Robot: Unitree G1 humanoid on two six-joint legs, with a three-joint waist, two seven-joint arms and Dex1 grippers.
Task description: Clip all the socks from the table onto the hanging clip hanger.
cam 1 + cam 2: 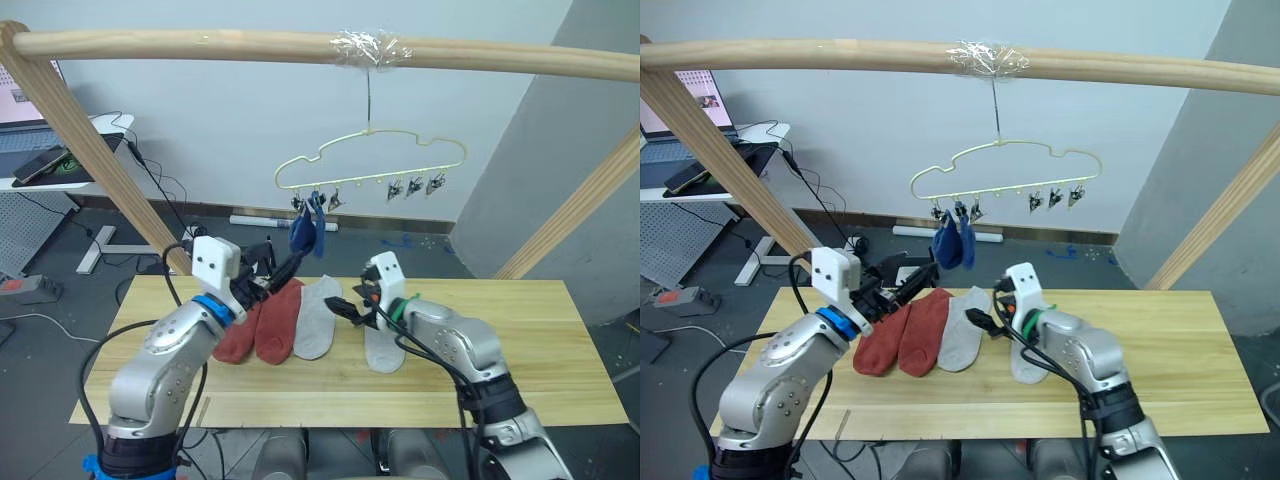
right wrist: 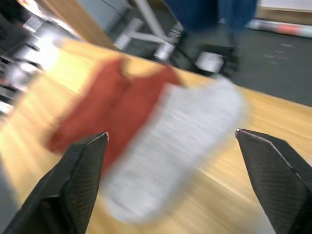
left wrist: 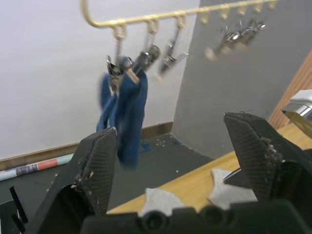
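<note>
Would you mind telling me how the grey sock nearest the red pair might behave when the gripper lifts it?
The grey sock lies flat and thin on the table, so it probably droops limply. The hung blue socks sag straight down, suggesting light, floppy knit.

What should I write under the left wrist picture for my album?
Open left gripper facing two blue knit socks clipped on the cream-yellow wire clip hanger.

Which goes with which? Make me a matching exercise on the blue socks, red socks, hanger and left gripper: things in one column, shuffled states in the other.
Things:
1. blue socks
2. red socks
3. hanger
4. left gripper

States:
A. hooked on the wooden pole
B. lying flat on the table
C. hanging from clips
D. open, raised above the table

Pairs: 1-C, 2-B, 3-A, 4-D
</note>
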